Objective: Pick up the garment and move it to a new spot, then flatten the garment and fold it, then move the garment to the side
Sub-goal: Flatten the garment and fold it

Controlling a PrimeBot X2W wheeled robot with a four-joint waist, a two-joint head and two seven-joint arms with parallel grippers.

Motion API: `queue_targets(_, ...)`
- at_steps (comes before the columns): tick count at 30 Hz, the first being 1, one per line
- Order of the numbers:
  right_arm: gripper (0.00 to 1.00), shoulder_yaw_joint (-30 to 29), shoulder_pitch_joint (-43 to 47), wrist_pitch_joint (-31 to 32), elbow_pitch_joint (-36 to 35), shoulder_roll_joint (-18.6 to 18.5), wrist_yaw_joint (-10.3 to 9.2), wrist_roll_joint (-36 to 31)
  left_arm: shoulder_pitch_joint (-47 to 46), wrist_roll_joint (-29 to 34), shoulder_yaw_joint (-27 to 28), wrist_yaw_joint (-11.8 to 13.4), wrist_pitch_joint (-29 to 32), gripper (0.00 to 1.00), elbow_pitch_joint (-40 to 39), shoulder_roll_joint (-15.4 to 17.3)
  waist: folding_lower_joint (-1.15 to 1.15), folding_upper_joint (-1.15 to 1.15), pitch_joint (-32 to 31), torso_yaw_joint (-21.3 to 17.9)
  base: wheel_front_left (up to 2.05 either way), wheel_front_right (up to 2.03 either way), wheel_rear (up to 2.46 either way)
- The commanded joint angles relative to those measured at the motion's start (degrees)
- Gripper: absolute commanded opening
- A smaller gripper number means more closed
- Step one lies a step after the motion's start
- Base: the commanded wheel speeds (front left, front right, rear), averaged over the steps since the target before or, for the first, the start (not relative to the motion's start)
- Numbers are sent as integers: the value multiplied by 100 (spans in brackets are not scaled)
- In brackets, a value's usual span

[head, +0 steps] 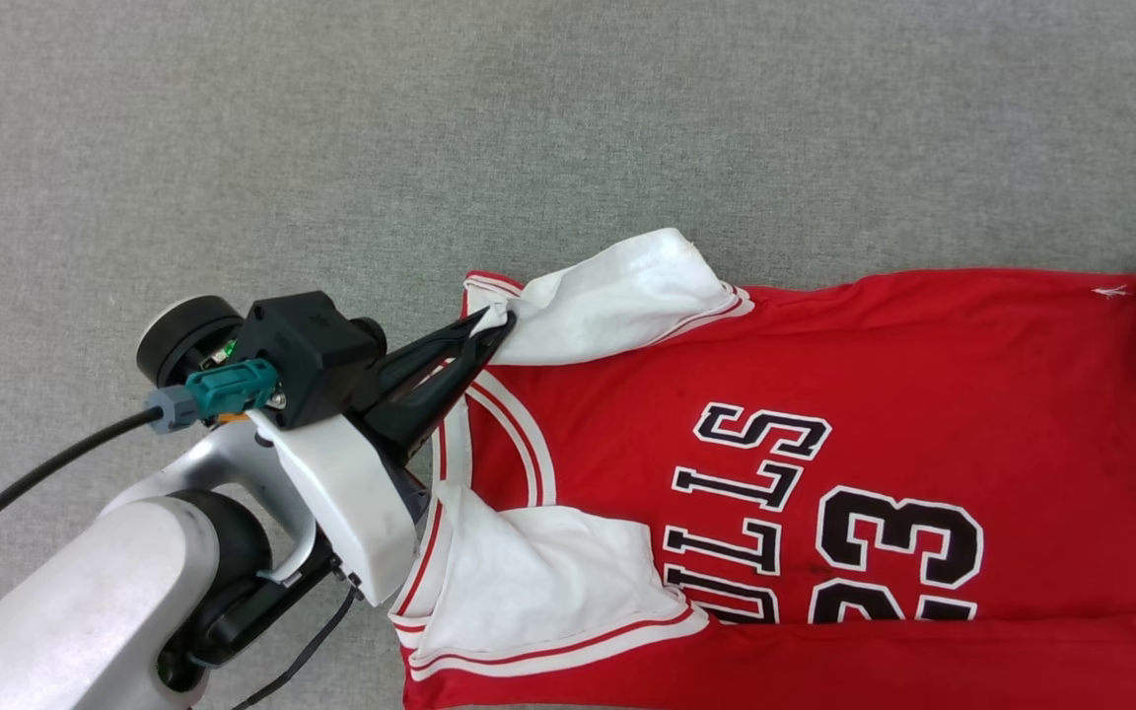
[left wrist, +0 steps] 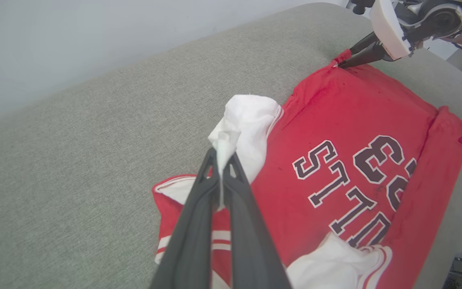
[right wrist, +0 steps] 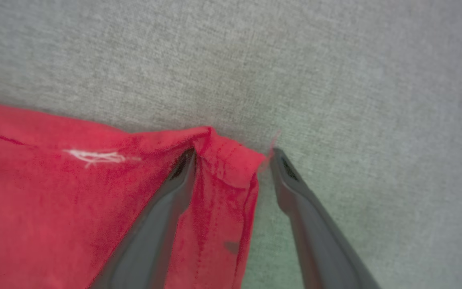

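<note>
Clamps left gripper [left wrist: 223,158] on white sleeve [left wrist: 251,116], straddles hem corner [right wrist: 227,164] with right gripper [right wrist: 234,154] wide, likely about to fold garment's far side over.

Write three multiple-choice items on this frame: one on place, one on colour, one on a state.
1. Where does the left gripper hold the garment? A. bottom hem B. a white sleeve C. the number
2. What colour is the lettering? A. yellow B. blue C. black, white-outlined
3. How do the jaws of the right gripper stand? A. open astride a red hem corner B. shut on a sleeve C. shut on nothing
B: white cloth sits pinched between shut jaws. C: the head view shows it. A: the corner lies between parted jaws.
</note>
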Motion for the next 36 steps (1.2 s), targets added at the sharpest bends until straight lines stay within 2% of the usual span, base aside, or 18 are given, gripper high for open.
queue_targets(1,0,177,325,-4,471,288,1,33,39,12,-4,-6,-50,0,75,1,2,0,-74,-44,0,0,0)
queue_targets(6,0,87,256,-360,492,231,0,129,127,46,37,84,-141,0,250,29,2,0,-309,-137,0,0,0)
queue_targets(14,0,121,381,-987,143,109,0,554,564,-136,184,322,-369,0,524,131,2,0,-1054,-435,0,0,0)
queue_targets(21,0,-120,1189,-1318,-449,16,0,968,1232,-314,276,644,-517,0,481,319,2,0,-1576,-617,0,0,0)
queue_targets(30,0,-416,2713,-1339,-1309,34,-1,1040,2431,-572,139,978,-608,0,293,657,2,0,-1851,-759,0,0,0)
queue_targets(36,0,-148,3324,-1326,-1513,-57,0,892,2859,-739,-106,899,-509,0,532,653,2,0,-1864,-777,0,0,0)
